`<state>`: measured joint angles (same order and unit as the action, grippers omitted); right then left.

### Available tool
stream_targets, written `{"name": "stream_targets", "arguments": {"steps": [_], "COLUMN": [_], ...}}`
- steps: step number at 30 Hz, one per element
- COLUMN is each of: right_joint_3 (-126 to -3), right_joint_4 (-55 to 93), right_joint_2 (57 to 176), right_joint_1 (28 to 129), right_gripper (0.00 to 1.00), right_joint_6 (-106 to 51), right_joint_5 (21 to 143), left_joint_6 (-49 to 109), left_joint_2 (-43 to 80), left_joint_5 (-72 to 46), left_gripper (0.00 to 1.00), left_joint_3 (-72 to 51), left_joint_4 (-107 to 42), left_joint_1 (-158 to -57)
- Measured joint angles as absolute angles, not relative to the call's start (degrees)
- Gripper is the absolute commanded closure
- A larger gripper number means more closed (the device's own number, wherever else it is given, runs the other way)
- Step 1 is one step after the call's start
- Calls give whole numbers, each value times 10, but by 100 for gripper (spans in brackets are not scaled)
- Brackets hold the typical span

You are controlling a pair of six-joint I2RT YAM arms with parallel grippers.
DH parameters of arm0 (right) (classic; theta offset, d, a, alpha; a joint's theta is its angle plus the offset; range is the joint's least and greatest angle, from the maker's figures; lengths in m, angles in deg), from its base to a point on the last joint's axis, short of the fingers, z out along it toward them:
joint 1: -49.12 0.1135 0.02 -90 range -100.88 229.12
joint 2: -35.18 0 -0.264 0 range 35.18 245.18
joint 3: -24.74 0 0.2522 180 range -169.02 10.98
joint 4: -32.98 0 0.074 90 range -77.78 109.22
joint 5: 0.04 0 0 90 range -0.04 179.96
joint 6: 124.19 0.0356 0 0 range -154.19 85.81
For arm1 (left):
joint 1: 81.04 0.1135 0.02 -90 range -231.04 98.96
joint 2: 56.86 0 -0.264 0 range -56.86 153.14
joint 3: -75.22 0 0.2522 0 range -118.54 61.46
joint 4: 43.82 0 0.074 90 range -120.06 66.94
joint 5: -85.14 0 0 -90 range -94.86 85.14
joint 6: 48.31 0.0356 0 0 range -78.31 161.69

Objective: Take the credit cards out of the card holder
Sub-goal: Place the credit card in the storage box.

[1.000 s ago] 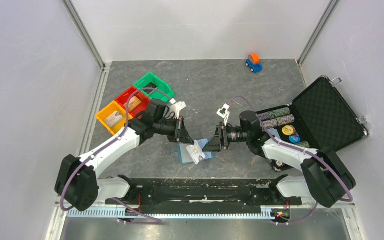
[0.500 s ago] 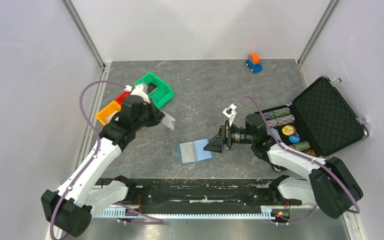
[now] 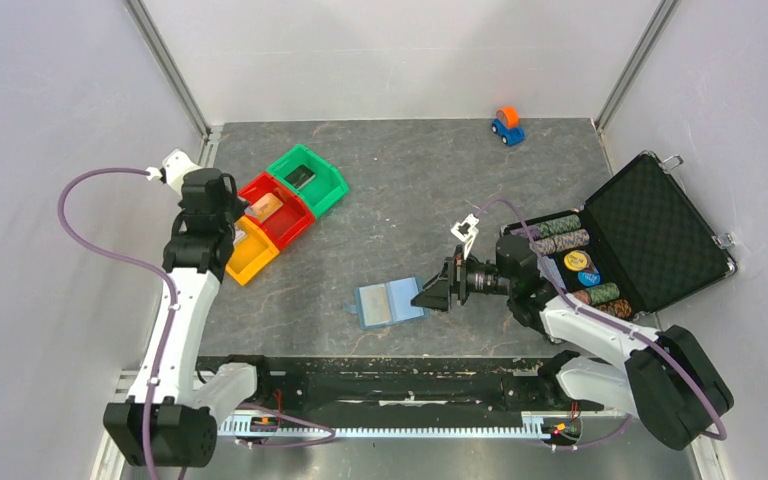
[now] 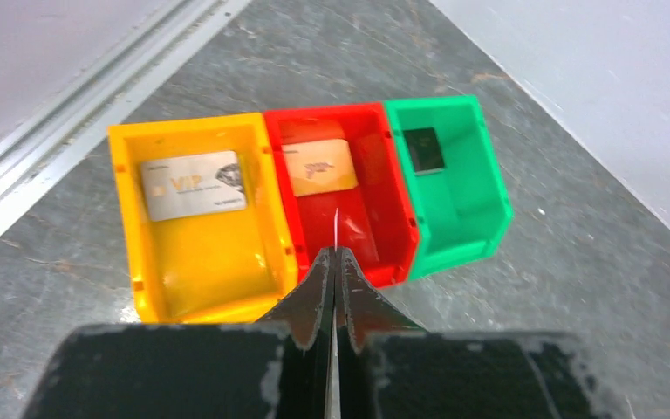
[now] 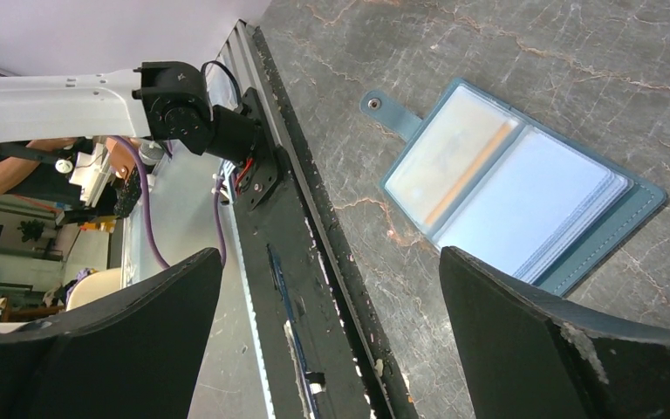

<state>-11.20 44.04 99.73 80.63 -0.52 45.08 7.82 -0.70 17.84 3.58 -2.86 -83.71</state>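
at the table's [image 3: 410, 180] 10 o'clock, the left gripper [image 4: 335, 260] pinched a thin card [image 4: 336, 229] edge-on over the red bin [image 4: 397, 218], which held a tan card [image 4: 319, 167]. near 6 o'clock the card holder [image 3: 390, 303] lay open, with the right gripper [image 3: 425, 296] spread wide at its 3 o'clock.

The left arm [image 3: 175, 300] has swung away from the card holder [image 3: 390, 303] and out to the left side; its left gripper [image 4: 336, 262], clamped on a card [image 4: 336, 225] seen edge-on, now hangs over the red bin [image 4: 379, 188]; the card that stuck up from the holder is gone; the right arm [image 3: 580, 325] has pulled back slightly.
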Motion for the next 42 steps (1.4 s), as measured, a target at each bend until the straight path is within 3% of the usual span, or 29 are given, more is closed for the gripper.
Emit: {"name": "stream_targets", "arguments": {"steps": [11, 19, 42], "right_joint_3": [-110, -105, -94], "right_joint_4": [440, 438, 422], "right_joint_2": [975, 961, 932], "right_joint_1": [806, 806, 806], "right_gripper": [2, 2, 2], "right_joint_6": [-8, -10, -12], "right_joint_5": [451, 451, 464], "left_joint_6": [60, 16, 8], "left_joint_2": [53, 79, 208], "left_joint_5": [113, 50, -62], "left_gripper": [98, 98, 98], "left_joint_3": [58, 148, 197], "left_joint_4": [-82, -180, -350], "left_joint_1": [-668, -591, -549]}}
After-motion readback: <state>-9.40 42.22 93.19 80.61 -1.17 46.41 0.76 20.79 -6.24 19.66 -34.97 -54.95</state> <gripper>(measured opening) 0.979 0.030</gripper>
